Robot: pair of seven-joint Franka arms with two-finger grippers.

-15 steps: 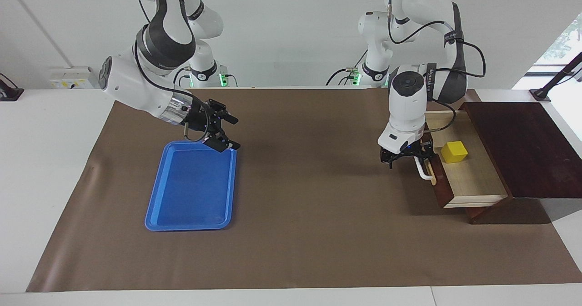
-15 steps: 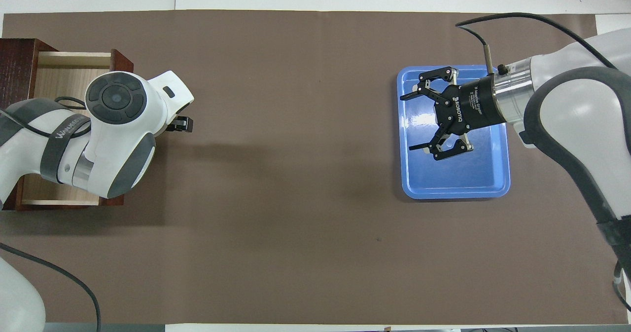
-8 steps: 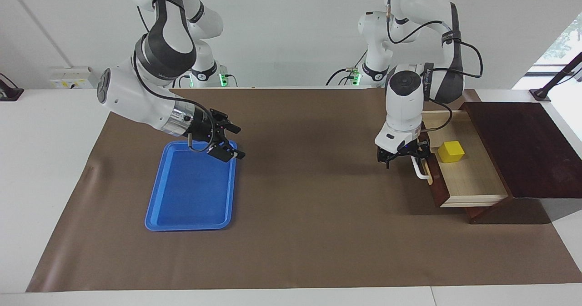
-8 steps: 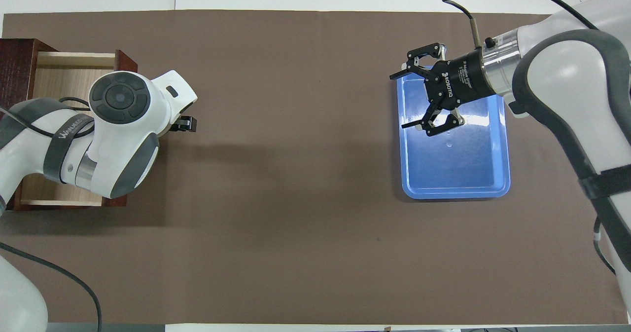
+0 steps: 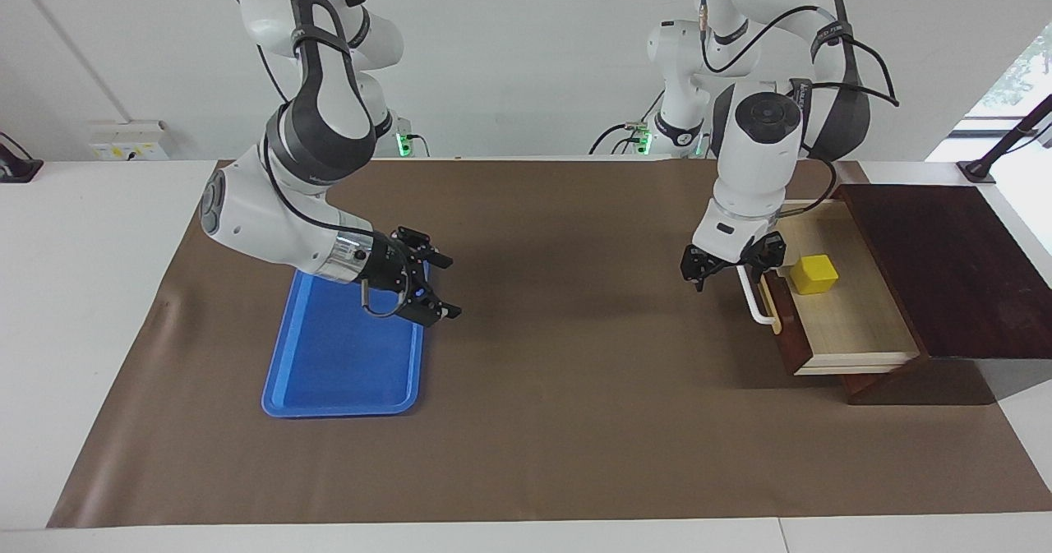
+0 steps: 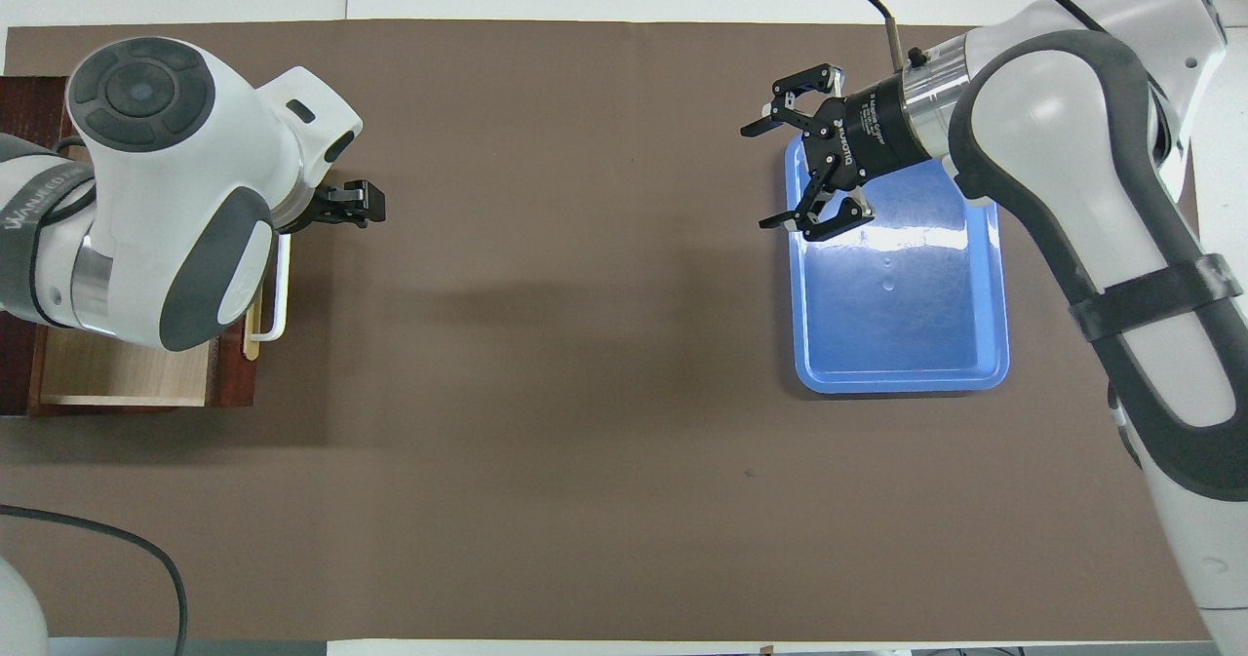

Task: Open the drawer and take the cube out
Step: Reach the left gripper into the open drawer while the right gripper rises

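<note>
Facing view, one open drawer (image 5: 846,323), one cube (image 5: 814,274) inside, one tray (image 5: 341,356), two claws, left claw (image 5: 730,267) and right claw (image 5: 436,286), both spread apart.

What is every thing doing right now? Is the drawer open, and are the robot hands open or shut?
Dark brown wooden drawer with white bar handle: pulled open.
Small yellow cube: lying inside the drawer, untouched.
Flat blue plastic tray: empty, flat on the brown mat.
Left gripper: open, holding nothing, raised by the drawer's handle.
Right gripper: open, holding nothing, over the tray's edge.
</note>
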